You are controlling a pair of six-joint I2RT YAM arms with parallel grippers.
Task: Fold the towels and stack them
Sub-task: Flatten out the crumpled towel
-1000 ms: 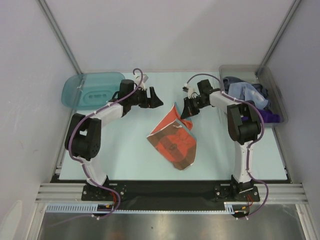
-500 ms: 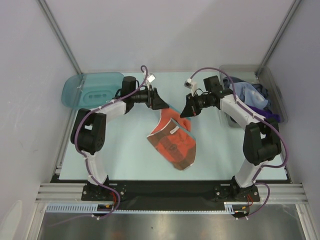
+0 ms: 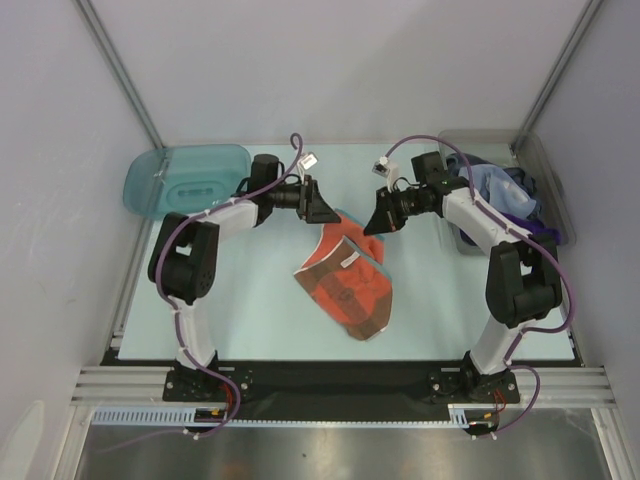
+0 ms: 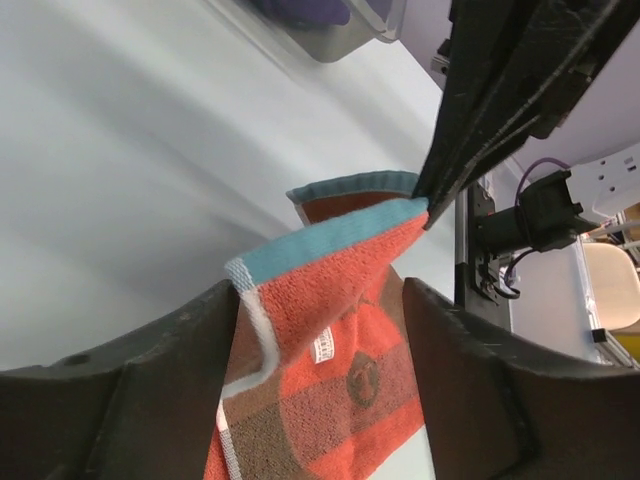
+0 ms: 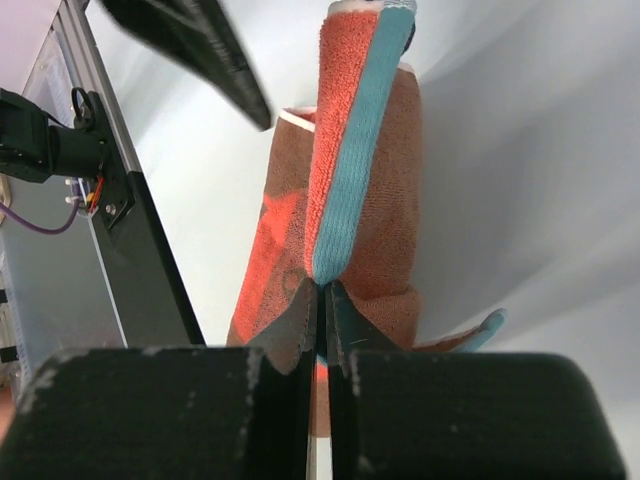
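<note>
In right claw: orange towel

Towel between tray at left and bin at right

the orange-brown terry cloth towel was looped and rough, with a smoother teal border. the pale table was smooth and matt. the teal translucent plastic tray was glossy. the left gripper had matt black plastic fingers.
</note>
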